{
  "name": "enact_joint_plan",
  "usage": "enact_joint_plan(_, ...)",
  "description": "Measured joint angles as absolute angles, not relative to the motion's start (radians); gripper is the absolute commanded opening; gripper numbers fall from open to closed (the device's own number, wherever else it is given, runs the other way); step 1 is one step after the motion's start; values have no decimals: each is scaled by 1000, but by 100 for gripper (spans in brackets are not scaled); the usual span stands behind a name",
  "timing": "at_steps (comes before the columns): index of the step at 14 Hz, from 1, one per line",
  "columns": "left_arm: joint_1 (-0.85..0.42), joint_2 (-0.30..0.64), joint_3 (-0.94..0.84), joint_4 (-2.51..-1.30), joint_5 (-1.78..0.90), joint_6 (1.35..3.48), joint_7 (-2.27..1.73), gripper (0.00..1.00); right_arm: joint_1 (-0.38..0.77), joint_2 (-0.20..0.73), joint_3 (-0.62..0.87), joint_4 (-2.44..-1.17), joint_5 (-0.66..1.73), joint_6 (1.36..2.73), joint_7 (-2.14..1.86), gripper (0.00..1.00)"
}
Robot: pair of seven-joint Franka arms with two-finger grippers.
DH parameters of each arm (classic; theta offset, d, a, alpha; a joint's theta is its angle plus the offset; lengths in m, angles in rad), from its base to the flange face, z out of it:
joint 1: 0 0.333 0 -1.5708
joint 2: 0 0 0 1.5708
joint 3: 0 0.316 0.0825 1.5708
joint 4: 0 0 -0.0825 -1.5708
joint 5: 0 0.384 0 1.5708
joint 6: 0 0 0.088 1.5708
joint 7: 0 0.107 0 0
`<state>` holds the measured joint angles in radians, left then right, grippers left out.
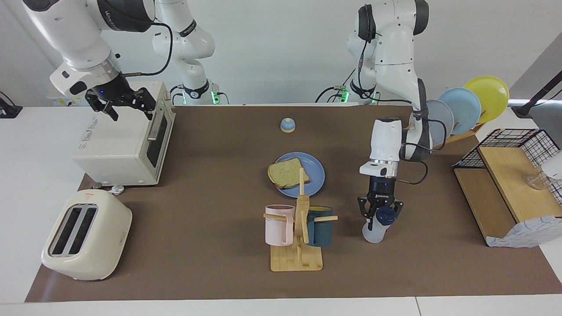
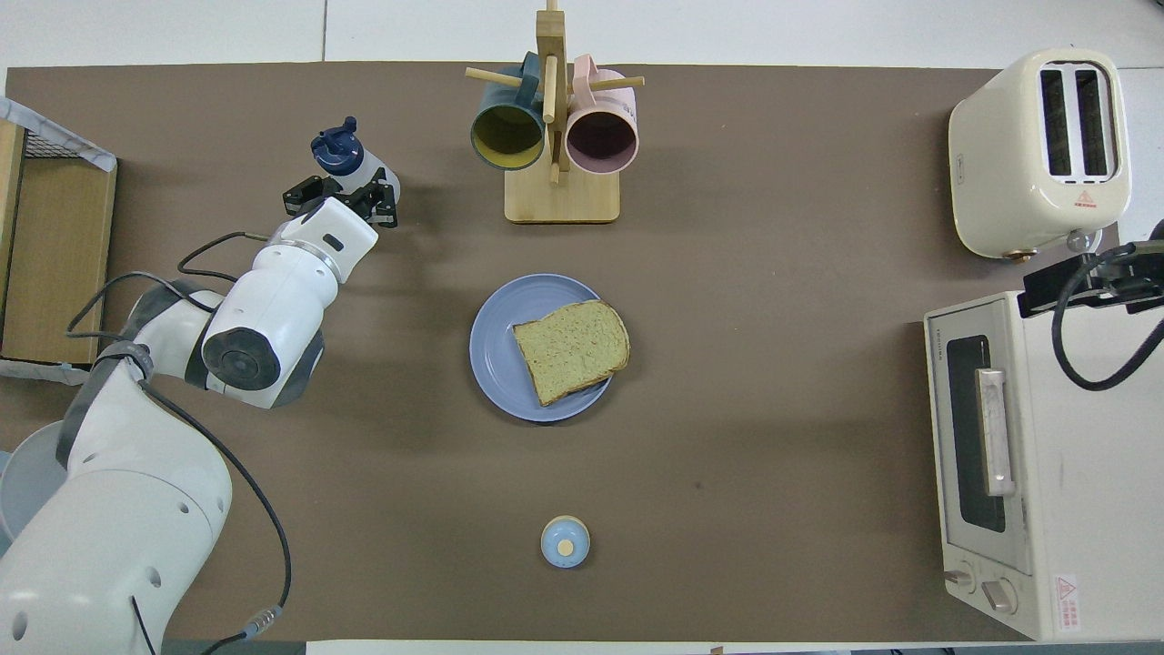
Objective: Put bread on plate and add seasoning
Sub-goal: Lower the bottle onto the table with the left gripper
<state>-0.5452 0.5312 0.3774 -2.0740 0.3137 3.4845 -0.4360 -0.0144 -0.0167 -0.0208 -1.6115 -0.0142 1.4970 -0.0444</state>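
Bread (image 1: 287, 174) is lying on the plate (image 1: 317, 175), well apart from the left gripper (image 1: 380, 213), which is pinching the seasoning (image 1: 378, 226) standing on the bench (image 1: 219, 145). Right gripper (image 1: 125, 105) is hovering spread over the oven (image 1: 127, 145), waiting.
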Motion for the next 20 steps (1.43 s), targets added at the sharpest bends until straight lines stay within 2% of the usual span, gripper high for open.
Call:
enact_joint_plan(4, -545, 534, 381, -2071, 314, 3485, -436, 0, -14, -17, -21, -1611, -14, 1497, -44, 100)
enact_joint_plan(5, -545, 534, 382, -2071, 314, 3485, -436, 6, -14, -17, -21, -1611, -14, 1497, -44, 100)
enact_joint_plan(6, -545, 534, 382, -2071, 314, 3485, -436, 24, -14, -17, -21, -1611, -14, 1497, -44, 100)
enact_joint_plan(7, -545, 534, 382, -2072, 314, 3485, -436, 37, -14, -17, -21, -1611, -14, 1497, -44, 100)
enact_joint_plan(8, -545, 534, 382, -2072, 315, 3485, -436, 46, -14, -17, -21, -1611, -14, 1497, -44, 100)
enact_joint_plan(9, -545, 534, 382, -2072, 315, 3485, -436, 67, -14, -17, -21, -1612, -14, 1497, -44, 100)
enact_joint_plan(10, -545, 534, 383, -2071, 315, 3485, -436, 83, -14, -17, -21, -1611, -14, 1497, -44, 100)
enact_joint_plan(12, -545, 536, 384, -2072, 315, 3485, -436, 100, -14, -17, -21, -1611, -14, 1497, -44, 100)
enact_joint_plan(20, -543, 548, 393, -2073, 315, 3485, -436, 100, -14, -17, -21, -1611, -14, 1497, -44, 100)
